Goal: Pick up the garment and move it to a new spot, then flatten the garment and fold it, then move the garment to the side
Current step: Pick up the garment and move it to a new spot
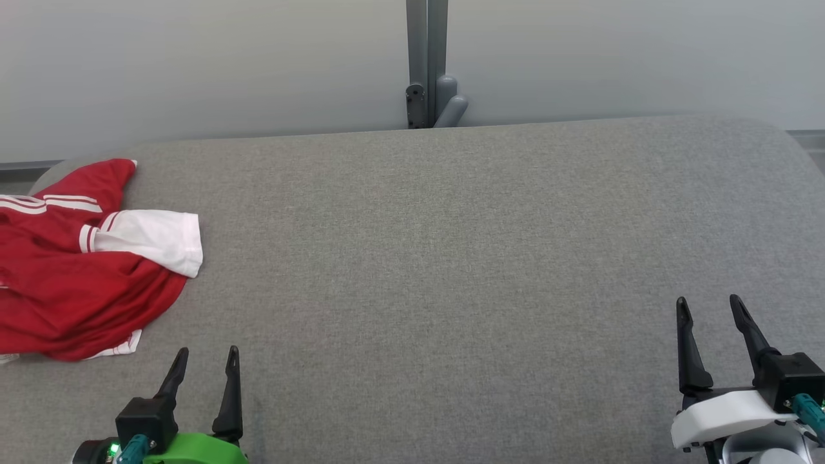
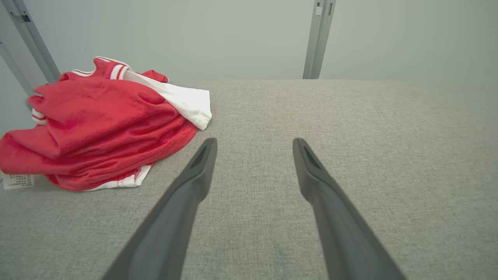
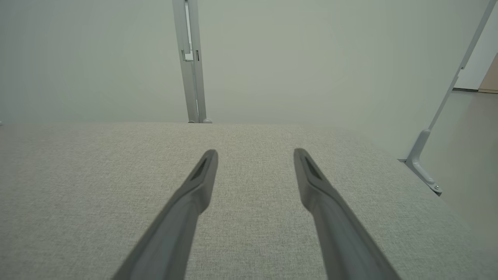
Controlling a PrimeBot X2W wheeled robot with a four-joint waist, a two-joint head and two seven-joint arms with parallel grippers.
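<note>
**Task at zero: shirt not picked up, both hands empty**

Left hand (image 1: 207, 350): fingers are spread wide and nothing is held. It is parked at the near left of the tabletop (image 1: 451, 258).

Right hand (image 1: 708, 299): fingers are also spread wide and nothing is held. It is parked at the near right, well apart from any cloth.

Shirt (image 1: 84, 277): red with a white sleeve (image 1: 151, 238), crumpled in a heap at the left end of the tabletop. It is partly cut off by the left edge of the head view. It lies ahead and to the left of the left hand, near but not touched. In the left wrist view a label (image 2: 17, 181) is seen sticking out at the heap's near left corner.

Progress, as judged from the layout:
- Done: nothing.
- Left: pick-up, move to a new spot, flattening, folding, move to the side.
- The left hand is judged best placed for the first grasp, so a reach forward and left is called for.
- The centre of the tabletop is judged the likely new spot.
- Risk: the layers are bunched, so only one may be caught and the rest dragged.
</note>
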